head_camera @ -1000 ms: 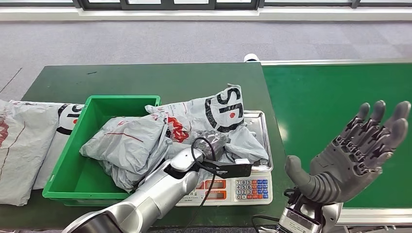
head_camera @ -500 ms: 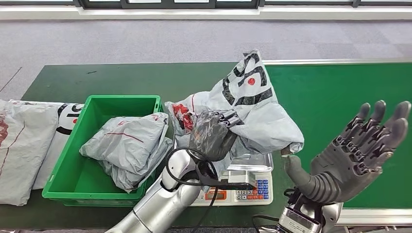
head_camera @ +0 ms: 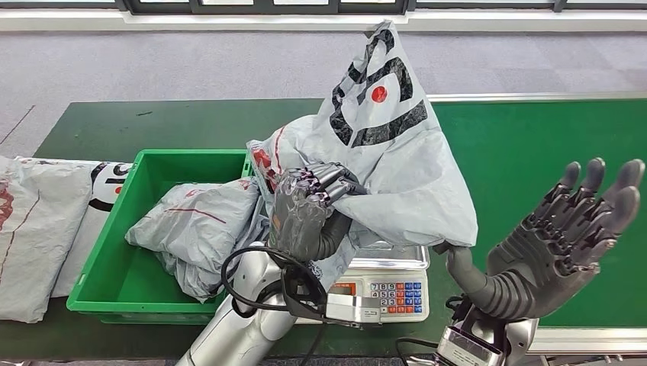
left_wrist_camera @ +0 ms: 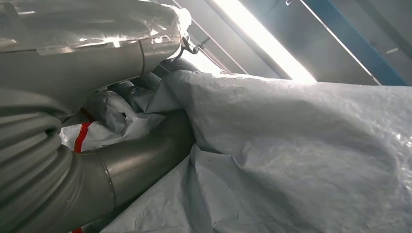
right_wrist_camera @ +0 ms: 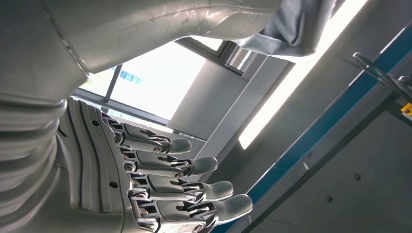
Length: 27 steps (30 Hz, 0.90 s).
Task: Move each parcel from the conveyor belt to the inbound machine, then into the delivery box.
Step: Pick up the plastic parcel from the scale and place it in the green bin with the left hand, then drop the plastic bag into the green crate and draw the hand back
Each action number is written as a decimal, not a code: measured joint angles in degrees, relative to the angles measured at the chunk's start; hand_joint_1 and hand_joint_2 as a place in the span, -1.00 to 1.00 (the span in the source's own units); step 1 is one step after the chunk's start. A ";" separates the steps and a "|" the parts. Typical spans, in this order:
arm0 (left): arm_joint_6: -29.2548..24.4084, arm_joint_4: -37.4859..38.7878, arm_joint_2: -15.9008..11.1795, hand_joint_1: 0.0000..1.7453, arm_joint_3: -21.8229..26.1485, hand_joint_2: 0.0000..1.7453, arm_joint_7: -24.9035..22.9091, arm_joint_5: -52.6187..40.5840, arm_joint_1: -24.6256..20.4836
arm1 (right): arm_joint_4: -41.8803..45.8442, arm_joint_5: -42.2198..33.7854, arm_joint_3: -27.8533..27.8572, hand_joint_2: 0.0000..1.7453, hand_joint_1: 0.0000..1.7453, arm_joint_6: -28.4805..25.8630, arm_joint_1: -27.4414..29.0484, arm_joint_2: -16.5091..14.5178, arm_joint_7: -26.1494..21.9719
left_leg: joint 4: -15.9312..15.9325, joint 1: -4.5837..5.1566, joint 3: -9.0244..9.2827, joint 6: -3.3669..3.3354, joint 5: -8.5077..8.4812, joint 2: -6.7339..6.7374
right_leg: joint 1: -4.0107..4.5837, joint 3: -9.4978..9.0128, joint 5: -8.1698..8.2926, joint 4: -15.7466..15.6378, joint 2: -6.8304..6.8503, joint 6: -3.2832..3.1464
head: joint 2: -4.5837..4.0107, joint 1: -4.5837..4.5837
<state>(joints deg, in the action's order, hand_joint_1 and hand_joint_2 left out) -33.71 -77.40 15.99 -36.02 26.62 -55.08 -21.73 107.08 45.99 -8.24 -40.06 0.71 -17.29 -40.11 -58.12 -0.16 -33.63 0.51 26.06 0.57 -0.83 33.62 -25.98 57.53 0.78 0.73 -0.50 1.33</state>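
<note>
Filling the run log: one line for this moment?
left hand: holds parcel above scale | right hand: open, empty | bin: one parcel inside

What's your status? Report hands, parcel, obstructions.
Left hand grips grey parcel, raised above scale. Right hand open, empty. Green bin already holds one parcel.

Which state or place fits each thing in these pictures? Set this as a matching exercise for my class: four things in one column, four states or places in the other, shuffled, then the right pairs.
Things:
1. left hand
2. right hand
3. green box
4. scale

States or places:
A. holds a crumpled grey parcel inside
B. raised, fingers spread, holding nothing
C. stands under the lifted parcel, keypad at its front
D. grips the grey printed parcel, held up in the air

Pairs: 1-D, 2-B, 3-A, 4-C
</note>
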 joint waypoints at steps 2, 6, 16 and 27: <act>-0.06 -0.38 -0.17 1.00 -0.25 1.00 0.31 0.43 0.11 | 0.00 0.01 0.00 1.00 -1.00 0.00 0.02 0.00 0.00 | 0.00 0.00 0.00 0.00 0.00 0.00 | 0.00 0.00 0.00 0.00 0.00 0.00 | 0.00 0.00; -1.53 -1.29 -0.67 1.00 -1.07 1.00 0.81 1.52 0.64 | 0.00 0.04 0.00 1.00 -1.00 0.00 0.09 0.00 0.00 | 0.00 0.00 0.00 0.01 0.01 0.00 | 0.00 0.02 0.00 0.00 -0.01 0.00 | 0.00 0.00; -6.27 -8.77 -0.01 1.00 7.88 1.00 12.15 7.87 5.02 | 0.20 -0.02 0.32 1.00 -1.00 -0.03 1.05 0.00 0.00 | 0.01 -0.02 0.06 0.02 0.01 0.07 | 0.02 0.00 -0.01 0.00 -0.07 -0.01 | 0.00 0.00; -6.37 -14.27 0.01 1.00 31.60 1.00 13.22 11.80 10.17 | 1.24 0.18 0.83 1.00 -1.00 -0.04 1.87 0.00 0.00 | 0.02 -0.04 0.06 0.06 -0.02 0.11 | 0.03 0.00 -0.01 0.01 -0.09 -0.02 | 0.00 -0.01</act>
<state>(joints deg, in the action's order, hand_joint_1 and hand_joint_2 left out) -40.09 -91.67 16.00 -4.42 39.83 -43.28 -11.55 108.31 46.17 -7.41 -40.11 2.58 -17.29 -40.11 -58.10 -0.21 -33.57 0.57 26.03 0.68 -0.80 33.62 -25.99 57.54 0.69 0.70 -0.50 1.33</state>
